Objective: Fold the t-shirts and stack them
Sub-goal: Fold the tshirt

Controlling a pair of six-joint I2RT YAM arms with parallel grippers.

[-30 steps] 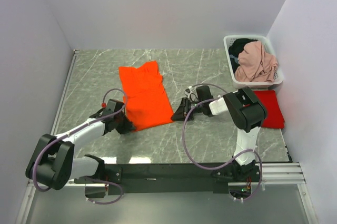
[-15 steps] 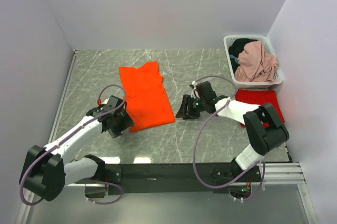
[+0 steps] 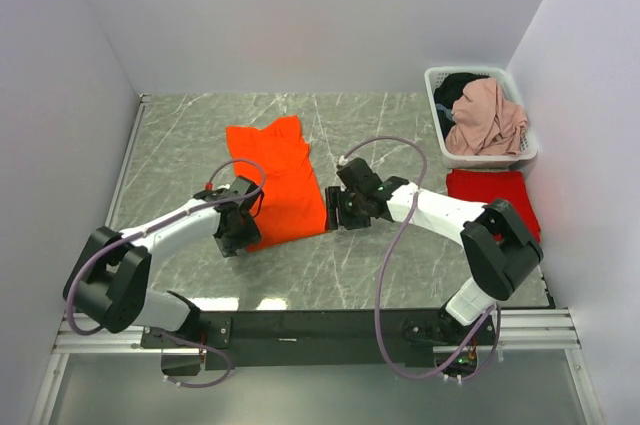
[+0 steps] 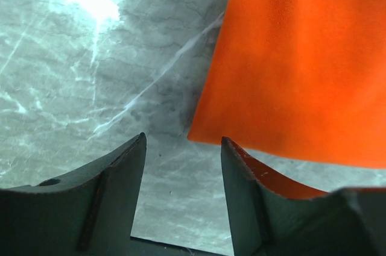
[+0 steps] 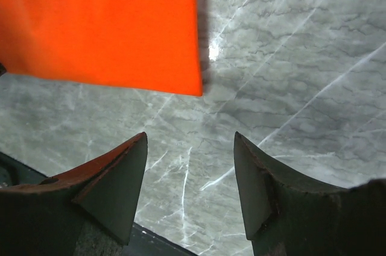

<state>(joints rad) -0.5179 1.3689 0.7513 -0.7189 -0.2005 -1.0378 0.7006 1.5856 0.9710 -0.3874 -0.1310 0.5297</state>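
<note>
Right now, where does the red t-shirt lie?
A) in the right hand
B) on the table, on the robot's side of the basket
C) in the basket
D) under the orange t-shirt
B: the red t-shirt lies flat on the table, on the near side of the white basket, with neither hand on it.

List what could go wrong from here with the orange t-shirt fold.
1. The bright orange cloth t-shirt lies flat on the grey marbled table. The open left gripper and right gripper stand just short of its near corners, so a pinch may miss or catch only the top layer.
2. If one corner is caught first, the fold may skew.
3. In the top view the right arm's elbow overlaps the folded deep red t-shirt; a sweep could ruffle it.
</note>
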